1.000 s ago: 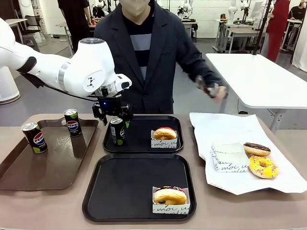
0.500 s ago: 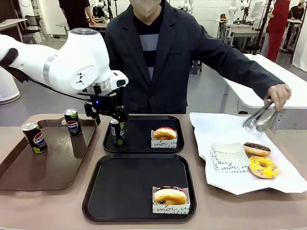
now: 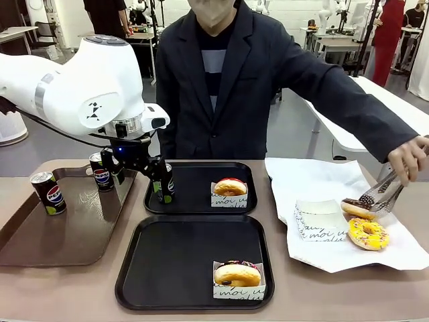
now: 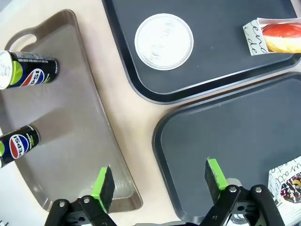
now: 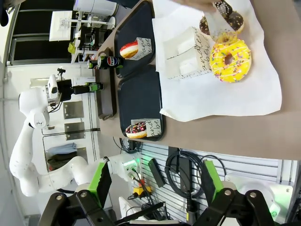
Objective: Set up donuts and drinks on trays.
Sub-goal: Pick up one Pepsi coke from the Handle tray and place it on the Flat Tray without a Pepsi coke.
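Your left gripper (image 4: 160, 178) is released, jaws wide and empty, hovering over the gap between the brown tray (image 3: 67, 235) and the near black tray (image 3: 181, 261). One can (image 4: 163, 41) stands upright on the left side of the far black tray (image 3: 198, 194), with a sleeved donut (image 3: 230, 188) to its right. The right gripper (image 5: 156, 179) is spread too, holding nothing. The person's tongs (image 3: 381, 194) are on the chocolate donut (image 3: 350, 209) on the paper (image 3: 315, 181).

Yellow-sprinkle donut (image 5: 229, 60) on white paper (image 5: 261, 92)

near tray (image 3: 167, 261) bare except donut (image 3: 237, 274) at front-right corner
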`<state>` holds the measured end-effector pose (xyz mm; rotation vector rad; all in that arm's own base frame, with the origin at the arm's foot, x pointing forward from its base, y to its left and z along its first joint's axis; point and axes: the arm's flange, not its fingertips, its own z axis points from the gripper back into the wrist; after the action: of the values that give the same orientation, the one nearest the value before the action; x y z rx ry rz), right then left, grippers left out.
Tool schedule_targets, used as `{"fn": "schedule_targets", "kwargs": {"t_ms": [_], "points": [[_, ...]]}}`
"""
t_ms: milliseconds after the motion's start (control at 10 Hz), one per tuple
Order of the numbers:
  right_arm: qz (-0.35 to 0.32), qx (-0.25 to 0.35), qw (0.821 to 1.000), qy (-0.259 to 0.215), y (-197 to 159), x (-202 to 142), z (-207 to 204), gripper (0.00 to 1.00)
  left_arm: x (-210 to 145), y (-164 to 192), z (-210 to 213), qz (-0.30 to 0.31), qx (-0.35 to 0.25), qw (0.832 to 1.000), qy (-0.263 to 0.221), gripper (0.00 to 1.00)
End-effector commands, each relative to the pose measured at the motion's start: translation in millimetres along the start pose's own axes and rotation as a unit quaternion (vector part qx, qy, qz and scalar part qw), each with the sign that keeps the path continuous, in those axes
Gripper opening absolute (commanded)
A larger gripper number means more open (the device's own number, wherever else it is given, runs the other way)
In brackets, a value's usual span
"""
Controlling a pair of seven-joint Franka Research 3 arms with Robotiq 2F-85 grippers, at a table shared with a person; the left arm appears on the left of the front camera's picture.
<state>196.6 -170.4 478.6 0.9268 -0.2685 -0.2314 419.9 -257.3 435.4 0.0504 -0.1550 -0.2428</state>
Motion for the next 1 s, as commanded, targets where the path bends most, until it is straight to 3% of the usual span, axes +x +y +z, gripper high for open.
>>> {"fn": "schedule_targets", "kwargs": {"t_ms": [0, 200, 300, 600, 900], "points": [[0.009, 0.008, 1.000, -0.002, 0, 1, 0, 1.00, 8, -3, -2, -0.003, -0.003, 1.000, -0.005, 1.00], [0.009, 0.008, 1.000, -0.002, 0, 1, 0, 1.00, 2, -1, -1, -0.001, -0.001, 1.000, 0.000, 1.00], [0.009, 0.008, 1.000, -0.002, 0, 1, 0, 1.00, 5, 20, 7, -0.004, -0.011, 1.000, 0.012, 1.00], [0.009, 0.008, 1.000, -0.002, 0, 1, 0, 1.00, -14, 101, 52, 0.082, -0.051, 0.995, -0.013, 1.00], [0.009, 0.008, 1.000, -0.002, 0, 1, 0, 1.00, -5, 195, 76, 0.152, -0.057, 0.987, -0.006, 1.00]]}}
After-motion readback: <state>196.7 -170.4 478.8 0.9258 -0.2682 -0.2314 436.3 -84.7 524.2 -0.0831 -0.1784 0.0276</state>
